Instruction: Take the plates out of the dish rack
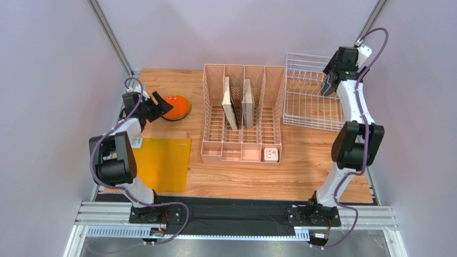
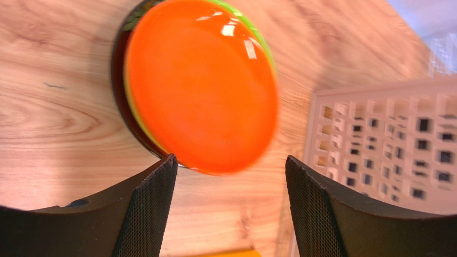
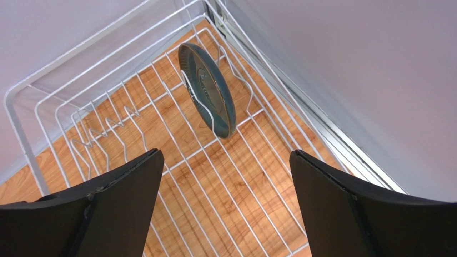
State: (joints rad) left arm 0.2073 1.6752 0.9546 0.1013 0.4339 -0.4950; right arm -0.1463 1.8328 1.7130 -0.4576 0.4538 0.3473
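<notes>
1. Right tool [image 3: 224, 160] is held wide open, empty, above the dish rack [image 1: 306, 107]; the grey-teal plate [image 3: 208, 88] stands on edge between tines (the only one seen there).
2. Its rim should be straddled squarely, then lifted straight up.
3. Left tool [image 2: 230, 168] is held open, empty, by the orange plate [image 2: 201, 85].

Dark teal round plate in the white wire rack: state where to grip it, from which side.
The dark teal round plate stands on edge between the white wire rack's tines, so grip its free upper rim from above, fingers on both faces.
</notes>
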